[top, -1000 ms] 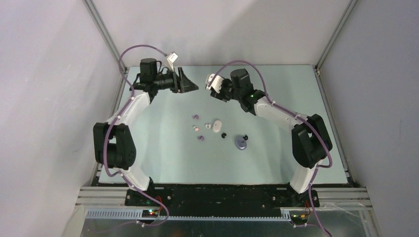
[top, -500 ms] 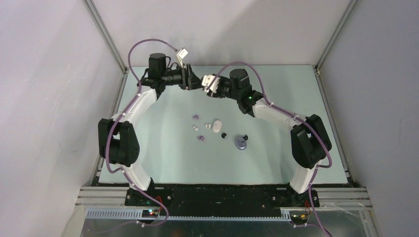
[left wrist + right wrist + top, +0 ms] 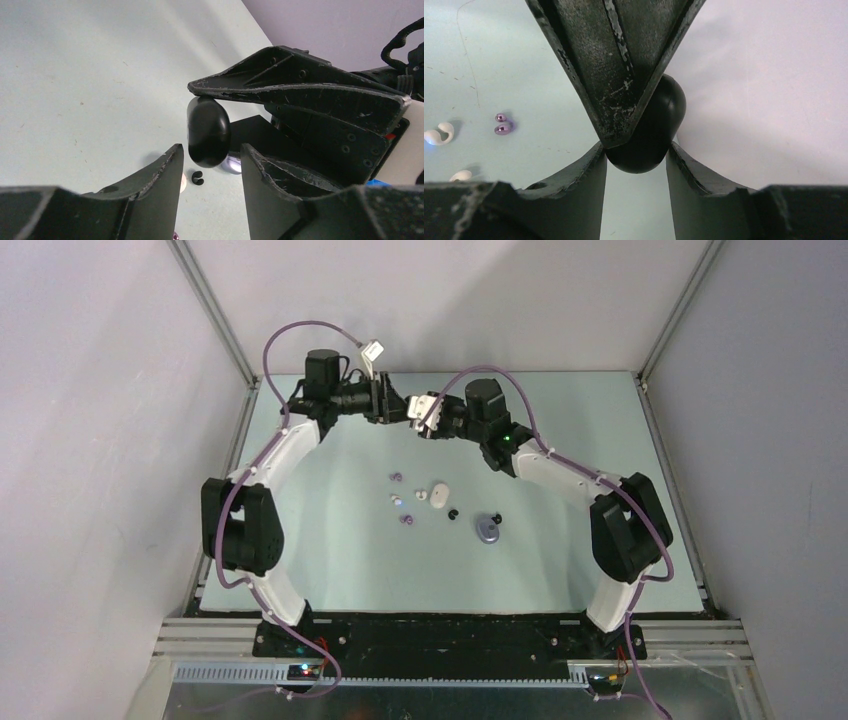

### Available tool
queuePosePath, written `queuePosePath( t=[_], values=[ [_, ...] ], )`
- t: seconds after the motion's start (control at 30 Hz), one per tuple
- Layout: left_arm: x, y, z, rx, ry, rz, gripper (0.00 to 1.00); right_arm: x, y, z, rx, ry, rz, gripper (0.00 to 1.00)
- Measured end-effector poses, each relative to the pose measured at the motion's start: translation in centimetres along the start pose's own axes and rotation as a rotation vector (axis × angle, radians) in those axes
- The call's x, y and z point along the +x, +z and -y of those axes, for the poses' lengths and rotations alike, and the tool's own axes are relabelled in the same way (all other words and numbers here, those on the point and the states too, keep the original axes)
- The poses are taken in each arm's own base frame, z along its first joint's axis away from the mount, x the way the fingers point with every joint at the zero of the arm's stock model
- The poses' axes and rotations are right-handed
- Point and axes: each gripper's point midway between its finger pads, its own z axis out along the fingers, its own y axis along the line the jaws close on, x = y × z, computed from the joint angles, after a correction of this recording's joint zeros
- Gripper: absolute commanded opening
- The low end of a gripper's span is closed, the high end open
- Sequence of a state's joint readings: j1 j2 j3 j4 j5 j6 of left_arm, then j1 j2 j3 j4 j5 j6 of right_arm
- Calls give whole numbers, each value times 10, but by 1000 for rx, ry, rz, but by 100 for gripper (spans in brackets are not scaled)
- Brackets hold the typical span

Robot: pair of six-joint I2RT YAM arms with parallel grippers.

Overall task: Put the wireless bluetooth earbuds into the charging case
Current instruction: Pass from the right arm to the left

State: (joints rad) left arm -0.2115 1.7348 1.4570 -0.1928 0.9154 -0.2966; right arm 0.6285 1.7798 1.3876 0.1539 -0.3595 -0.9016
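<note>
The right end effector [image 3: 636,150] is clenched on a black case [image 3: 659,125], one finger pressed to each side of the oval shell, holding it in the air over the far middle of the surface [image 3: 330,540]. The left end effector [image 3: 210,155] meets it tip to tip. Its jaws are partly open and straddle the lower end of the case, with a thin gap on each side in its wrist view, so it grasps nothing. The earbuds lie loose on the surface below, well apart from the black case: a purple pair [image 3: 396,478], a white pair [image 3: 396,500] and two black buds [image 3: 452,513]. A white case [image 3: 438,494] and a purple case [image 3: 487,530] lie among them.
</note>
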Motion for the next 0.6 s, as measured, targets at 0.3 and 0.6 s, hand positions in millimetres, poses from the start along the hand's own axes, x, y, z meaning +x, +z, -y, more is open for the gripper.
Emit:
queuePosePath(
  t=[0.3,0.6],
  values=[
    [1,2,2,2,7,-4,41,-5,1,-5,-23,-18,18,24],
    [5,3,-2,-4,38,-15,2,-3,0,-9,-32,-6,12,65]
  ],
)
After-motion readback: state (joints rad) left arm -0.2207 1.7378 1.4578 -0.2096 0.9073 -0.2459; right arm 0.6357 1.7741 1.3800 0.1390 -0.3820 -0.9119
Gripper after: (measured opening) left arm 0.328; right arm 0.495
